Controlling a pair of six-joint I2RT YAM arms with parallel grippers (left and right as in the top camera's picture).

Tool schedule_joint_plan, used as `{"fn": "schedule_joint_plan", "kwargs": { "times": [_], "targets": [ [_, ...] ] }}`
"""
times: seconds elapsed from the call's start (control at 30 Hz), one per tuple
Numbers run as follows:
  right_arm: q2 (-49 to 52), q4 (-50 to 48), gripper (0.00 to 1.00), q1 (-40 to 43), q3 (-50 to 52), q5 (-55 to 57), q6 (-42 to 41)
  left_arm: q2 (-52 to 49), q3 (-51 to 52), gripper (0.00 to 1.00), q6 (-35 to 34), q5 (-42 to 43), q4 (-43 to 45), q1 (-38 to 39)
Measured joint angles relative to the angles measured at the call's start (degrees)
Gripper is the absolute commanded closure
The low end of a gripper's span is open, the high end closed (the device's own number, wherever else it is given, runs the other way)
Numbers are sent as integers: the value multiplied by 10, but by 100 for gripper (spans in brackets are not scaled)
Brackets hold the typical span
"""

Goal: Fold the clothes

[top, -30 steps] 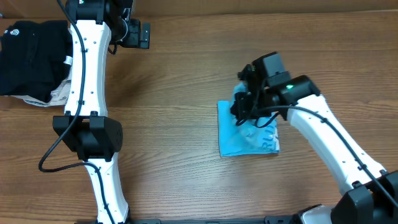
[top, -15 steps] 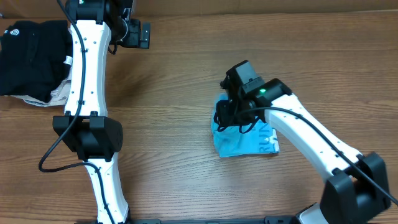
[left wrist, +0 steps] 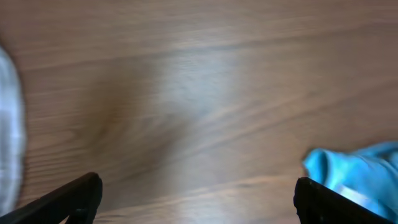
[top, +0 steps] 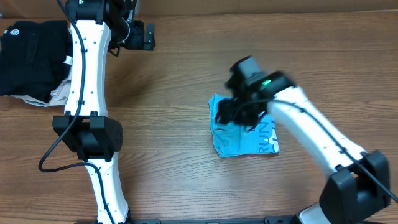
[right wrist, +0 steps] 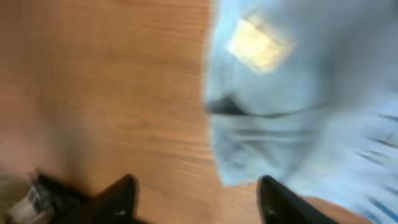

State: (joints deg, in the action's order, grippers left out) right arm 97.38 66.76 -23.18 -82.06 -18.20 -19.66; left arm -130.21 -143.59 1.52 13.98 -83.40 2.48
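Clothes in this task means the sky-blue T-shirt (top: 239, 142), a folded packet lying flat on the table (top: 174, 124), right of centre and towards the near side.

At the far left a black garment (top: 31, 56) is heaped over a beige one (top: 62, 93); neither is mine to fold. Next comes my left gripper (top: 146, 36), at the far edge of the wood and well apart from the shirt. Its jaws are spread as wide as they go, with only bare table between them. In its wrist view the shirt shows as a blue corner (left wrist: 354, 177) low on the right.

My right gripper (top: 233, 115) hangs directly over the packet's far-left part, so this arm is much the nearer. The overhead view is smeared there. In the wrist view the fingers stand apart and clamp nothing, with the shirt's left edge (right wrist: 298, 93) running just ahead of the gap and wood to its left.

The packet's near edge runs left to right, slightly skewed, and the white lettering runs near to far along its right side. It looks close to square. My arm hides the far edge, so I cannot tell its long axis for certain.
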Motion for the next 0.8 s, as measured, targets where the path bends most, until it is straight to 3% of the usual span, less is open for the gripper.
{"fn": "schedule_joint_plan", "kwargs": {
  "times": [0.2, 0.4, 0.8],
  "targets": [
    [-17, 40, 13, 131, -56, 21, 10, 0, 65, 0, 39, 55, -15, 42],
    [-17, 46, 10, 234, -56, 40, 17, -1, 175, 0, 81, 112, 19, 150],
    [-17, 72, 8, 268, -56, 55, 32, -1, 349, 0, -72, 131, 167, 271]
  ]
}}
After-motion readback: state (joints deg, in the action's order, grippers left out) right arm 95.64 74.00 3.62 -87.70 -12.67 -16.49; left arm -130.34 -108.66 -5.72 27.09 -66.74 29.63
